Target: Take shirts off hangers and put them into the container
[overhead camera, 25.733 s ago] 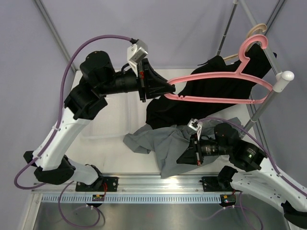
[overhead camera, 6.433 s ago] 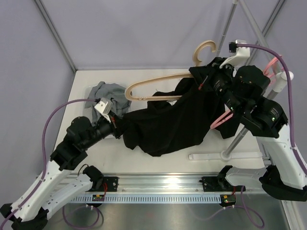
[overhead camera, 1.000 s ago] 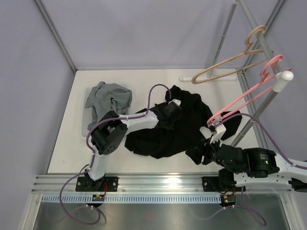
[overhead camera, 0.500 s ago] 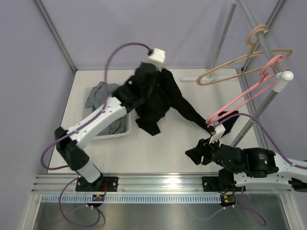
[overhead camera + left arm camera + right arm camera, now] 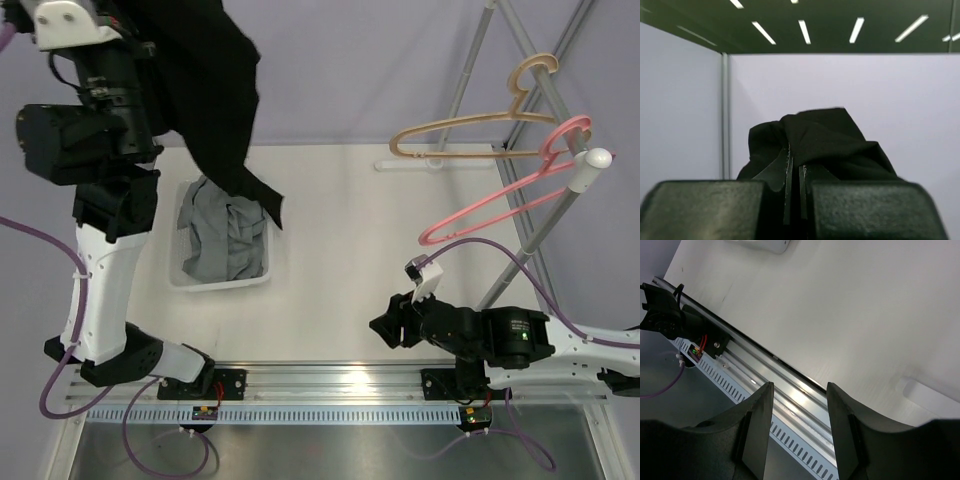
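**Black shirt held high above the tub, ready to go in**

The black shirt (image 5: pixel 215 90) hangs bunched at eleven o'clock of the table (image 5: pixel 350 250). The left gripper (image 5: pixel 796 170) is pinched tight on a fold of it. The shirt's lowest tail dangles just over the one o'clock corner of the container (image 5: pixel 215 286), which sits at nine o'clock with the grey shirt (image 5: pixel 222 235) inside. At two o'clock the pink hanger (image 5: pixel 430 237) and the wooden hanger (image 5: pixel 396 145) hang bare on the rack. The right gripper (image 5: pixel 800 425) rests low at five o'clock, its jaws apart with nothing between them. The step in hand looks like the deposit of the last shirt. The next move calls for shifting the cloth toward nine o'clock and lowering it so it piles inside the walls before letting go, or a sleeve may drape over the rim.
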`<state>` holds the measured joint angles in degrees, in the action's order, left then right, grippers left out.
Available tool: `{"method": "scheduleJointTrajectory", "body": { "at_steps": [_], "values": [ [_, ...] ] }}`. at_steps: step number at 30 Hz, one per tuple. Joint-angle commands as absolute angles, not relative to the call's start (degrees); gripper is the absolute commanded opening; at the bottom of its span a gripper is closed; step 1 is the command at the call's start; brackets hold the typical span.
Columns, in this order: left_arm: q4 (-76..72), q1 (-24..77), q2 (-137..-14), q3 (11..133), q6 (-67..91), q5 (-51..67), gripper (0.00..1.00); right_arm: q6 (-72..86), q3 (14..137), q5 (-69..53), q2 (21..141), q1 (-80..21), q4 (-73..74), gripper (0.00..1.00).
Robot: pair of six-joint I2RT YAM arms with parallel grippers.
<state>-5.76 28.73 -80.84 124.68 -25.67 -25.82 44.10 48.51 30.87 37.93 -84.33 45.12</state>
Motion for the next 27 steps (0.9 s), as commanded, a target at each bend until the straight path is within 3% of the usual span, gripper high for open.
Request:
{"method": "scheduleJointTrajectory", "body": {
  "at_steps": [1,9,27],
  "values": [
    [-12.04,26.37,-83.23,133.39,-27.68,-20.66,0.0,42.89,48.08,29.71,38.76,-84.73,41.05,0.54],
    [-12.04,22.94,-85.08,139.65,-28.13,-19.95,0.0,41.84,47.63,26.72,40.51,-84.81,38.32,0.54],
    [-5.54,11.7,-87.02,137.21,-11.53,-13.45,0.0,42.36,48.34,26.98,38.76,-84.81,41.22,0.55]
  ]
}}
